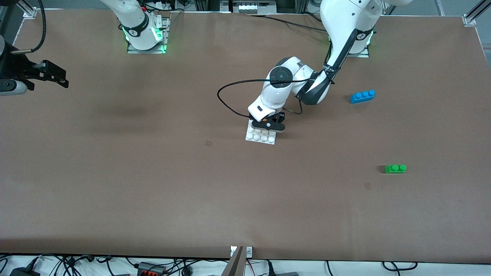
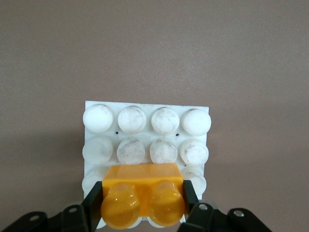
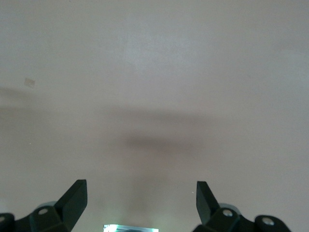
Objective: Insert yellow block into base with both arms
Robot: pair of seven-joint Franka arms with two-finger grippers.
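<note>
Over the middle of the table, the left gripper (image 1: 267,125) is down on the base (image 1: 261,137), clamped on the yellow block (image 2: 143,195). From the left wrist view the block sits between the two fingers (image 2: 92,200) and over the base's stud rows closest to the wrist cam; two full rows of white studs show bare past it. Can't tell whether the block is already pressed home or just resting on the studs.

Right gripper (image 1: 50,74) hangs up in the air over the right arm's end of the table, jaws spread wide, nothing between them; right wrist view shows only bare tabletop. That arm waits, well apart from the work.

Step in hand, as I read it: seating the block on the base w/ the left arm. Next move prob. calls for a straight push down w/ the block's underside lined up square on the studs, so it clicks on. The base is light and unheld, so it could skid or tip; the right arm may need to come over and pin it.

Blue brick (image 1: 362,96) and green brick (image 1: 395,168) lie toward the left arm's end, the green nearer the front camera, both well apart from the base.
</note>
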